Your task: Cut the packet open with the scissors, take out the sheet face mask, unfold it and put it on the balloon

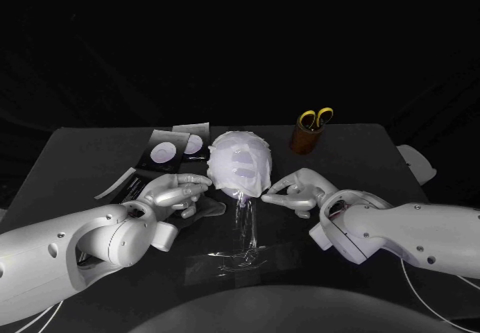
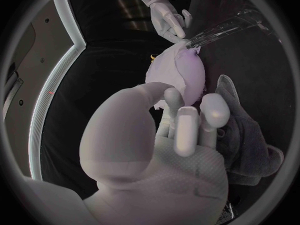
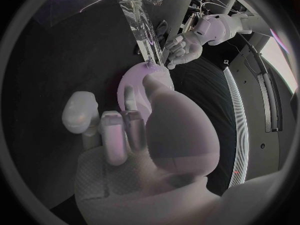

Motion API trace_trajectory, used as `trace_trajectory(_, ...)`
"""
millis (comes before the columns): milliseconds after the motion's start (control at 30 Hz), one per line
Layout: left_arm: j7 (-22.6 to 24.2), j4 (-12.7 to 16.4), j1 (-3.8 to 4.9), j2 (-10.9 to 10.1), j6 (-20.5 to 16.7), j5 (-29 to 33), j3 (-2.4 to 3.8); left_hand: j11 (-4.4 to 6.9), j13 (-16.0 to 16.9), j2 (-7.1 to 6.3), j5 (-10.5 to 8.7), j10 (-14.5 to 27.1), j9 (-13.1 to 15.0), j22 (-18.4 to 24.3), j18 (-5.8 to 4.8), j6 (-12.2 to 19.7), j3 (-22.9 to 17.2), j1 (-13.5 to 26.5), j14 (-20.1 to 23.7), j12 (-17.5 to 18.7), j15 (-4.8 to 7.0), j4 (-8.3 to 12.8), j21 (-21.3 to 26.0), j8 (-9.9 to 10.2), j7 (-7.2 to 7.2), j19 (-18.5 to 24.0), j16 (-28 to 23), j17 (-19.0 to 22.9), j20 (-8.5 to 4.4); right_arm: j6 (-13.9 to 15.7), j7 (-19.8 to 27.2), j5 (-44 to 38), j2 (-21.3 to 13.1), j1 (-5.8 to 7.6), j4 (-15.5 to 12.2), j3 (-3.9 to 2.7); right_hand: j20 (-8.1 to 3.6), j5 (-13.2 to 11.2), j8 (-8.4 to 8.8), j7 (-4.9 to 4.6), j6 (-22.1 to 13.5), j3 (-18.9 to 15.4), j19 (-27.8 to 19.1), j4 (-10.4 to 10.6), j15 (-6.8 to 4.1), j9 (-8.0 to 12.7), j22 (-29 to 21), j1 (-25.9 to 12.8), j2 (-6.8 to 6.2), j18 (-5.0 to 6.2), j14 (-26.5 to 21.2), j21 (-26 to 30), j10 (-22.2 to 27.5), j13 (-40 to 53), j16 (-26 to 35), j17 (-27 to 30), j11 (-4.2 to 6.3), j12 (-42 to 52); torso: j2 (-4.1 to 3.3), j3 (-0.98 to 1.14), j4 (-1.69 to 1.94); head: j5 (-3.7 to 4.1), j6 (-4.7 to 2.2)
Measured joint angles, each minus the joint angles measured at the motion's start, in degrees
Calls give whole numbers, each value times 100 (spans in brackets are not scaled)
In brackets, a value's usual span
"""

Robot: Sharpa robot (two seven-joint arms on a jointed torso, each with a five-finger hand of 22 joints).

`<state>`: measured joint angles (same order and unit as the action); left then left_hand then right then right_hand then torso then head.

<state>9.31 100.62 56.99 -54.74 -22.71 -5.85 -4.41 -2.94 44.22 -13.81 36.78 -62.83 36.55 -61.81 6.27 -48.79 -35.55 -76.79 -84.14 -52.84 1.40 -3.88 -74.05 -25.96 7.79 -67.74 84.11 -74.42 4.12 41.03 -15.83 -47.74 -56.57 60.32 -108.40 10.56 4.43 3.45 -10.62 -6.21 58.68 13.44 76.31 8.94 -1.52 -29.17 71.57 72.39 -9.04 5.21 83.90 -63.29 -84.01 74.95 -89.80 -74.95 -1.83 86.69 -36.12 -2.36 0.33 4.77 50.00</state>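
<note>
The black table (image 1: pixel 90 152) carries packet pieces (image 1: pixel 165 149), a brown scissor holder (image 1: pixel 305 139) and a clear stand (image 1: pixel 243 236).

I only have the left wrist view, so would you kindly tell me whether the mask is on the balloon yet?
Observer: Yes; in the head view the white sheet mask lies over the balloon, with its openings showing.
Operator: Thank you; where are the scissors?
Observer: The yellow-handled scissors stand in a brown holder on the table, beyond the balloon toward the robot's right.
</note>
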Motion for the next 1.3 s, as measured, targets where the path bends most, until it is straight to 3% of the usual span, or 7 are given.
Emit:
trace_trajectory(167, 159, 21, 0, -21, -2, -144, 0, -43, -479, 45, -99, 385, -121, 849, 222, 33, 132, 46, 363, 473, -90, 102, 625, 123, 32, 659, -503, 968, 80, -7, 147, 36, -23, 0, 24, 0, -13, 0, 22, -9, -10, -16, -13, -16, 0, 18, -27, 88, 37, -2, 0, 45, 0, 0, 0, 0, 0, -36, -1, 0, -1, -7, 0)
trace_trajectory(367, 463, 28, 0, -70, -21, -834, -1, -141, -1253, 66, -1425, 884, -338, 1855, 363, 82, 316, -179, 1871, 1368, -241, 320, 1613, 305, 145, 1625, -2158, 3432, 205, -31, 463, -54, -78, -8, 63, 4, -10, 0, 56, -9, -10, -31, -73, -31, 0, 59, -72, 312, 143, -3, 0, 140, 0, -1, 4, 1, 0, -179, 1, -1, 3, 4, 0)
trace_trajectory(667, 1113, 12, -1, -165, -307, -2802, -1, -208, -1683, 53, -1877, 971, -509, 2017, 364, 82, 568, -254, 2152, 1708, -285, 451, 1897, 358, 145, 1780, -2555, 3801, 285, -21, 1124, -855, -258, -194, 129, 26, 20, 0, 89, -9, -10, 42, -103, -104, 9, 101, -103, 553, 245, -6, -9, 200, 0, -5, 20, 5, 0, -244, 8, -2, 5, -9, 0)
trace_trajectory(833, 1355, -22, -3, -184, -524, -3845, -1, -207, -1662, 53, -2051, 862, -591, 2068, 363, 111, 744, -254, 2057, 1561, -245, 440, 1957, 404, 115, 1753, -2427, 3737, 287, 92, 1518, -1517, -364, -304, 139, 32, 18, -17, 156, -25, -26, 155, -101, -217, 9, 155, 7, 778, 322, -9, -9, 71, 0, -4, 0, 5, 0, -204, 16, 6, 3, -24, 0)
trace_trajectory(933, 1429, -54, -4, -180, -642, -4367, -7, -126, -1368, 23, -2081, 783, -715, 2025, 363, 86, 894, -284, 1210, 1023, -194, 431, 1804, 404, 68, 1411, -1307, 2250, 236, 225, 1778, -1898, -414, -364, 117, 34, 18, -17, 222, -53, -54, 280, 49, -343, 9, 220, 148, 954, 394, -39, -9, -139, 0, 1, 0, 4, 0, -124, 16, 8, -3, -34, 0)
trace_trajectory(1067, 1463, -87, -6, -164, -756, -4852, -13, -85, -994, 23, -2082, 890, -878, 838, 248, 39, 959, -284, 510, 334, -161, 367, 829, 404, 20, 392, -328, 769, 187, 409, 2065, -2333, -432, -404, 60, 35, 20, -17, 266, -84, -22, 377, 128, -406, 10, 260, 265, 1021, 414, -41, -10, -296, 1, 2, 0, 0, -1, -23, 16, 9, -5, -38, 0)
trace_trajectory(1300, 1453, -101, -8, -158, -860, -5217, -17, -74, -861, 50, -2081, 920, -977, 408, 163, -4, 909, -310, 369, 48, -153, 311, 478, 404, 21, 65, -100, 455, 162, 648, 2354, -2845, -435, -431, -13, 35, 29, -16, 321, -85, -22, 468, 177, -449, 10, 316, 335, 1027, 421, -41, -10, -360, 10, 1, 1, 0, -14, 17, 4, 6, -7, -44, -15)
